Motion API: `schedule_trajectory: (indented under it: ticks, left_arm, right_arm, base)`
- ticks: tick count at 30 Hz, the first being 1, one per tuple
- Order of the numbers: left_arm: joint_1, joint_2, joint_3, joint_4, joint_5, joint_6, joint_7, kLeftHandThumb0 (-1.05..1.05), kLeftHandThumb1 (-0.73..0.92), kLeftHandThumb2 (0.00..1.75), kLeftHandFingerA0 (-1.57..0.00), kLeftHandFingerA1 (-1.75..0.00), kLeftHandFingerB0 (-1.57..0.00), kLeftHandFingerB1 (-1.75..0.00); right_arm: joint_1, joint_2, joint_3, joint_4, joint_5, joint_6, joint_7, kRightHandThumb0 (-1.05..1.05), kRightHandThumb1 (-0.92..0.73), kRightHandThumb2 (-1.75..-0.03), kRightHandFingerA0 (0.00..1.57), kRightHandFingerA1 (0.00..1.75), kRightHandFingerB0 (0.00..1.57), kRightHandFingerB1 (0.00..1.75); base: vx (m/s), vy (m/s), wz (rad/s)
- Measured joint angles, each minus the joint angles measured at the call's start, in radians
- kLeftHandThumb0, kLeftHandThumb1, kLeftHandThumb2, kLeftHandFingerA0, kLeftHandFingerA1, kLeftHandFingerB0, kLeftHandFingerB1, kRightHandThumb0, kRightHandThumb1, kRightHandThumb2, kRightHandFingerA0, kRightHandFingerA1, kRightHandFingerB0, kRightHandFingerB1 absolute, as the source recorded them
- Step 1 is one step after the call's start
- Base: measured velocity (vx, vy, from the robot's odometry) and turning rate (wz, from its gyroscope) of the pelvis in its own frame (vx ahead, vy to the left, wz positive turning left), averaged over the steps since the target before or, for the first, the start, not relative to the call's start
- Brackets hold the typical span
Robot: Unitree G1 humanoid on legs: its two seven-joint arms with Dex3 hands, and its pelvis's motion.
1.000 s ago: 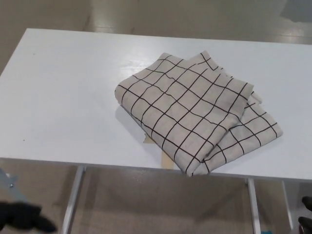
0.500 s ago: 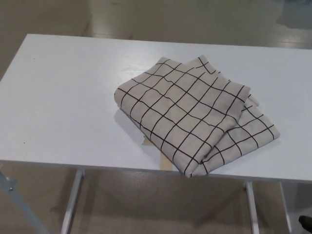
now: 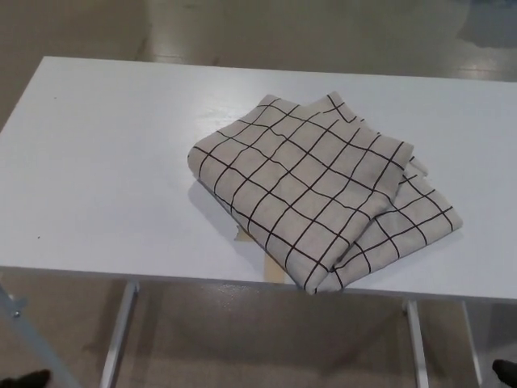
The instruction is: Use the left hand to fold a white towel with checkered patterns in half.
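Observation:
A white towel (image 3: pixel 319 190) with a black checkered grid lies folded on the white table (image 3: pixel 105 162), right of centre, one corner reaching the front edge. Its upper layer covers most of the lower one, which sticks out at the right. Only a small black bit of my left hand (image 3: pixel 31 378) shows at the bottom left corner, below the table and far from the towel. A black sliver of my right hand (image 3: pixel 504 371) shows at the bottom right corner. Neither hand touches the towel.
Two tan strips, perhaps tape (image 3: pixel 275 272), peek out from under the towel's front edge. Metal table legs (image 3: pixel 119 333) stand below the front edge over a beige floor. The table's left half is bare white surface.
My left hand, clearly seen at the bottom left a second ago, dropped out of sight and now only its tip shows. The view shifted slightly. The towel lies as before.

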Motion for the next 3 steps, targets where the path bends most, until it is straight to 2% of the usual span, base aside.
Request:
schedule_trajectory:
  ticks: [3]
  left_arm:
    - [-0.016, -0.005, 0.02, 0.038, -0.024, 0.002, 0.005, -0.25, 0.25, 0.83, -0.08, -0.52, -0.08, -0.5]
  right_arm:
    - [-0.006, 0.002, 0.003, -0.008, -0.015, 0.021, -0.02, -0.25, -0.65, -0.59, 0.49, 0.46, 0.58, 0.5]
  base:
    - [0.0, 0.0, 0.0]
